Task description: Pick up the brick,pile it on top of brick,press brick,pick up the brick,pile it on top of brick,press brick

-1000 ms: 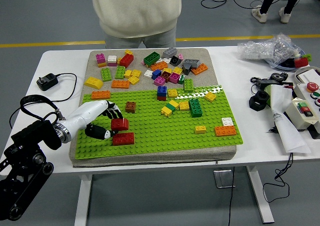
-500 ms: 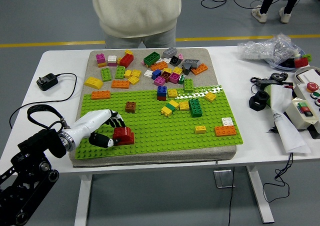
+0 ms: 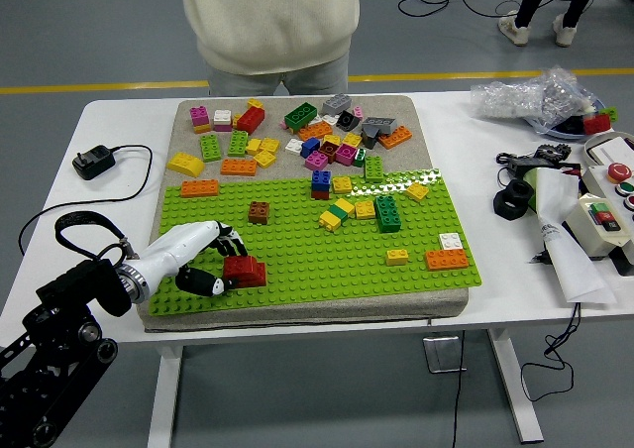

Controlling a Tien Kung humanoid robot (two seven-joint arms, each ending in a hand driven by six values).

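Stacked bricks (image 3: 245,271) on the baseplate's (image 3: 327,260) near-left corner, loose bricks (image 3: 297,136) behind.

Open studs right of the red bricks (image 3: 244,270) — brown brick (image 3: 259,211) behind.

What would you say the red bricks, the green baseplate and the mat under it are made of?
Red bricks: likely hard moulded plastic, with crisp studs and a slight sheen. Green baseplate: seemingly the same plastic, with a regular stud grid. Mat: probably woven fabric or felt, beige and matte with soft edges.
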